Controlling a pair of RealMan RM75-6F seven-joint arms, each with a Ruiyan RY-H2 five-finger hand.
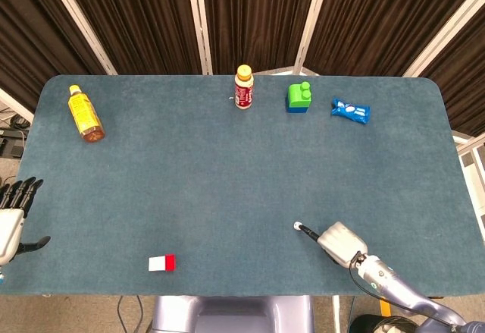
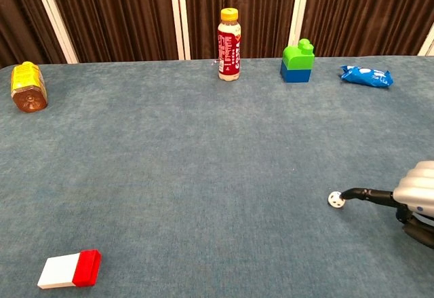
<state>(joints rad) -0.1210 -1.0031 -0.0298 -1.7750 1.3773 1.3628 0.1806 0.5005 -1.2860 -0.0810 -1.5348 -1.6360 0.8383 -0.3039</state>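
Right hand (image 2: 419, 199) lower right: one finger (image 2: 369, 194) extended, rest curled, grasping nothing | tip touching white die (image 2: 335, 199) | left hand (image 1: 10, 219) released, frame's left edge.

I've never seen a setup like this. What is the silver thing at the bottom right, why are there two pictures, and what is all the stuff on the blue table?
Both pictures show one moment: one camera looks down from the robot's head, the other looks forward from its chest. The silver thing is the robot's right hand; one dark finger touches a small white die. Its left hand, fingers apart and holding nothing, waits beside the table. On the table lie an amber bottle on its side, an upright red-labelled bottle, a green and blue toy block, a blue snack packet and a red and white block.
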